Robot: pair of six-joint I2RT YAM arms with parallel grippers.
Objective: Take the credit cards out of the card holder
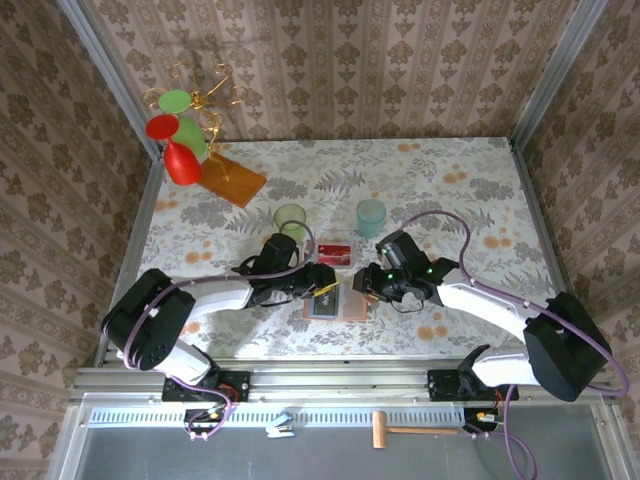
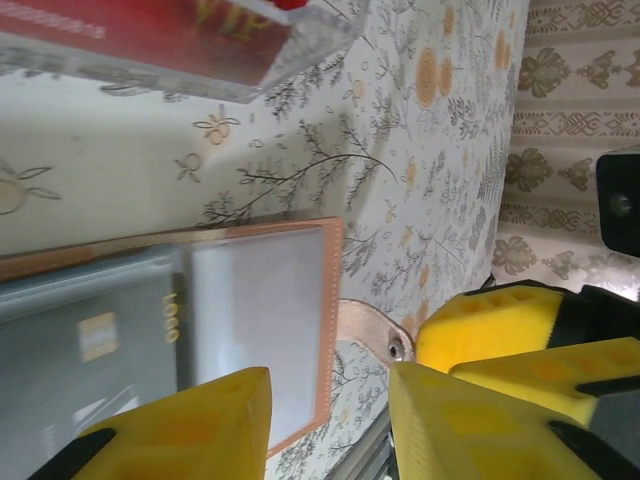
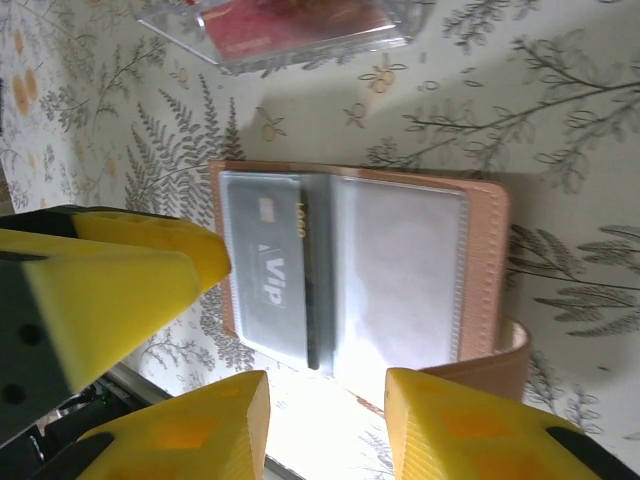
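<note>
Left pincer (image 1: 322, 290) (image 2: 328, 385) hangs over the left half of the card holder (image 1: 335, 303) (image 2: 255, 300) (image 3: 400, 270), its yellow jaws apart and clamped on nothing. Right pincer (image 1: 362, 285) (image 3: 325, 385) hangs at the holder's right edge, jaws likewise apart and empty. The two pincers are close to each other, each showing in the other's wrist view.

The card holder lies open and flat on the desk (image 1: 470, 200), and a grey card (image 2: 90, 330) (image 3: 265, 275) marked VIP is tucked in one panel. The holder's strap (image 2: 370, 325) (image 3: 510, 360) curls up at its edge just beside the pincer fingers.

Just beyond the holder, on the far side, lies a red card (image 1: 335, 251) (image 2: 150, 35) (image 3: 290, 25) inside a clear sleeve (image 3: 400, 40), apart from the holder. Farther out stand a green cup (image 1: 290, 220), off to the far left of the holder, and a blue cup (image 1: 371, 217), off to the far right. An orange board (image 1: 232, 178) and a wire stand (image 1: 182, 160) with red and green shapes sit well away at the far left corner.

To the left and right of the holder, the flowered desk lies bare beneath the two forearms. On the near side, the desk edge and a metal rail (image 1: 330, 378) run close behind the holder; a hammer (image 1: 390, 430) lies beyond the rail. Papered walls (image 1: 350, 60) close the desk on the other three sides.
</note>
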